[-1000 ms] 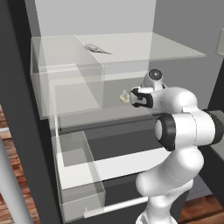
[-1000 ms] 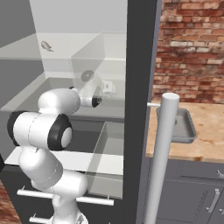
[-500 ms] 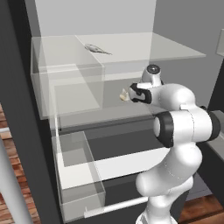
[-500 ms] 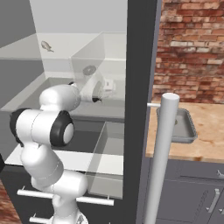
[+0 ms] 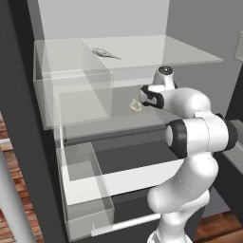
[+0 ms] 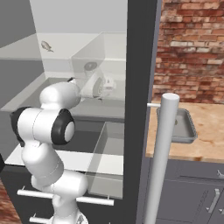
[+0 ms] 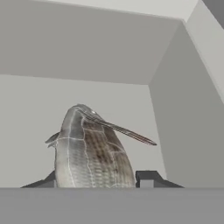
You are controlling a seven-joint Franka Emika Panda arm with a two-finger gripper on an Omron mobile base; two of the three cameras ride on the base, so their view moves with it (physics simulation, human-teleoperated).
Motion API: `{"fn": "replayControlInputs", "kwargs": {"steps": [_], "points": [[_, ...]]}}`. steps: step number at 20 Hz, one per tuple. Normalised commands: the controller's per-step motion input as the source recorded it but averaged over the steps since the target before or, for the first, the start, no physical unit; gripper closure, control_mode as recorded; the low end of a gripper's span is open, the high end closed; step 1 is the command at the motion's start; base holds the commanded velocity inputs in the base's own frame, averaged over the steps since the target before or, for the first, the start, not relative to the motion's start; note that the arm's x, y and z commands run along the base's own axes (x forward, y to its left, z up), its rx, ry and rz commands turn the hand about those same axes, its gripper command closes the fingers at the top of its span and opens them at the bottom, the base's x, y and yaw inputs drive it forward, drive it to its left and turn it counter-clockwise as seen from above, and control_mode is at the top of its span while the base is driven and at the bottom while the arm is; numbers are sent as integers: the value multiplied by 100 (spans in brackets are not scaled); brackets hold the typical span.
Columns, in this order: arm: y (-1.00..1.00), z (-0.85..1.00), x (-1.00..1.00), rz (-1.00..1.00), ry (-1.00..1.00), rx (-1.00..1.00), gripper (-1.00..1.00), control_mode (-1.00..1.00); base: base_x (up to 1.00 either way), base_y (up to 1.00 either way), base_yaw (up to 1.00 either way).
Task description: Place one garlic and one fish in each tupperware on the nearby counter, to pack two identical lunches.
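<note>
- The arm reaches into an open fridge, with its pincer point(image 5: 138, 101) under the top glass shelf point(image 5: 185, 56).
- In the hand view, the pincer point(image 7: 96, 182) has a fish point(image 7: 89, 153) between its two dark tips point(image 7: 147, 179). One tip sits to each side of the body, but it is not closed on the fish.
- That fish is silver-grey with a brownish scaled patch, and its thin tail slants off to the right in the hand view.
- Behind it there are only plain pale fridge walls meeting in a corner.
- From the left base view, this fish point(image 5: 135, 106) is a small pale shape at the pincer's end. I cannot tell whether it touches the lower shelf point(image 5: 109, 128).
- A second fish point(image 5: 105, 53) lies on the top shelf toward the back, well apart from the pincer.
- The right base view also shows the second fish point(image 6: 46, 45) at the upper left, with the pincer point(image 6: 107, 85) seen blurrily through a clear panel.
- A clear drawer point(image 5: 83, 199) stands pulled out below the shelves.
- To the right of the fridge is a wood-grain bench point(image 6: 208, 140) with a brick wall point(image 6: 192, 48) behind it.
- One grey tub point(image 6: 180, 127) rests on the bench, partly hidden by a grey pole point(image 6: 159, 166).
</note>
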Motion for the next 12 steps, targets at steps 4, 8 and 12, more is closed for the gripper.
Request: {"fn": "replayControlInputs", "kwargs": {"steps": [4, 8, 12], "points": [[0, -22, -51, 0, -9, 0, 100, -100, 0, 0, 0], [0, -1, -78, 0, -9, 0, 100, -100, 0, 0, 0], [0, 10, -100, 0, -7, 0, 100, -100, 0, 0, 0]]}}
